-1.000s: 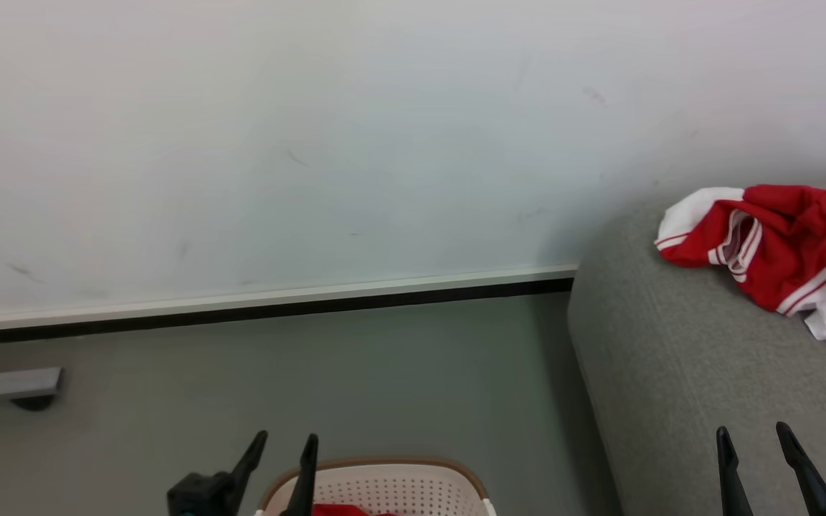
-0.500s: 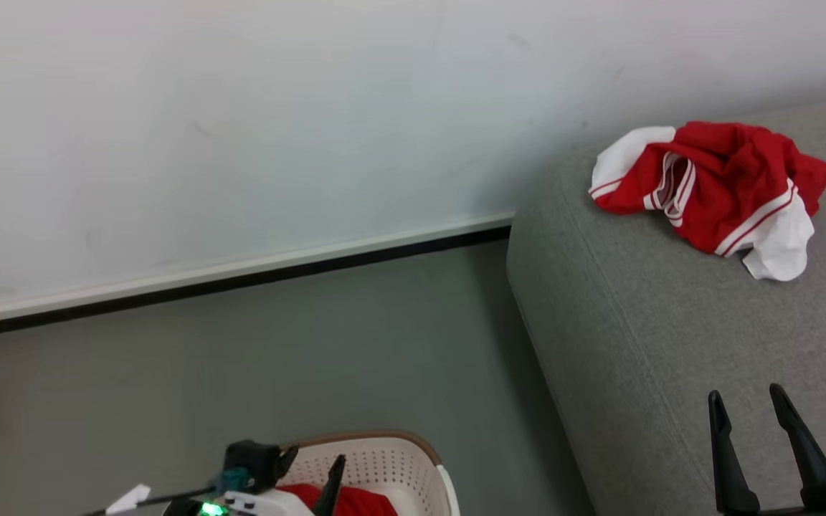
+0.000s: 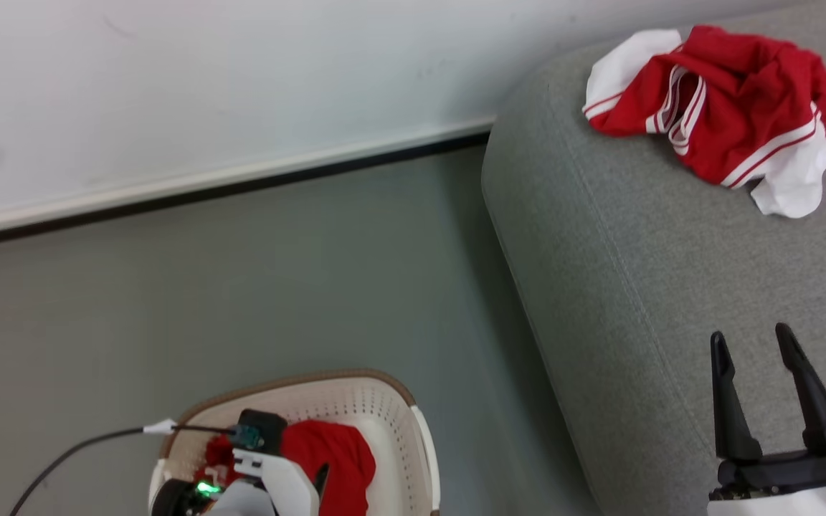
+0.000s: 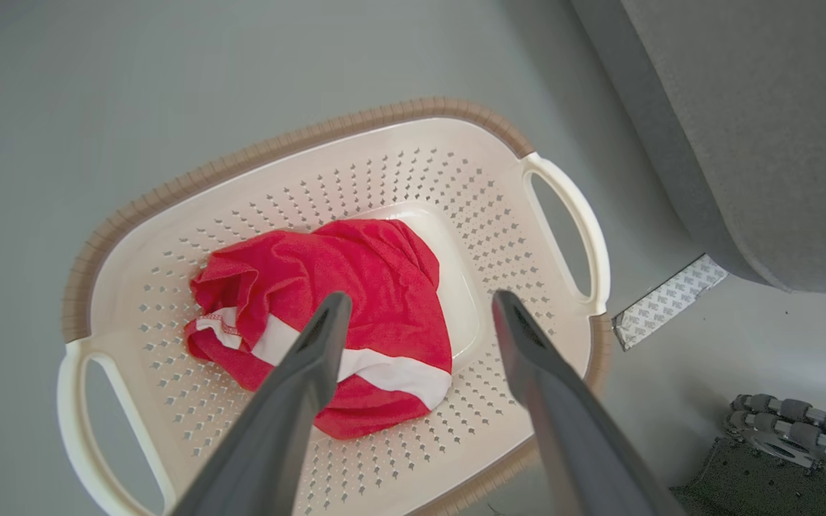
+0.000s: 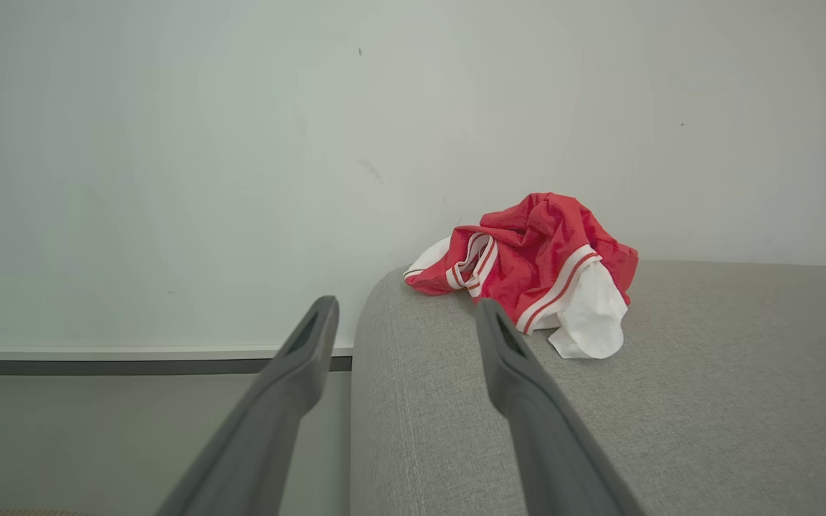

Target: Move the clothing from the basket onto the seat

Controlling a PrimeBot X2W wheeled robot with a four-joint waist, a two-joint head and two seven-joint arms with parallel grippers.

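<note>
A big white wall (image 3: 241,72) stands at the back, with a dark strip (image 3: 255,188) along its bottom edge. Below it is a smooth grey floor (image 3: 241,287). On the right is the grey sofa (image 3: 671,251), soft and round at its edges, with a sewn line running along its top.

The cream laundry basket (image 4: 420,172) sits on the floor just beside the sofa. It has lots of little holes, a brown rim and a handle hole at each end.

A red and white striped garment (image 3: 728,107) lies in a crumpled heap on the sofa, near the wall. A red garment with a white band (image 4: 355,287) lies bunched up in the bottom of the basket.

The left gripper (image 4: 420,297) hangs over the basket and points down into it. Its two dark fingers are spread wide and hold nothing. One finger is over the red cloth, and I cannot tell if it touches.

The right gripper (image 3: 751,333) is over the near part of the sofa, well apart from the striped garment. Its fingers are spread wide too, and it is empty.

A thin black cable (image 3: 76,448) runs from the left arm out across the floor
</note>
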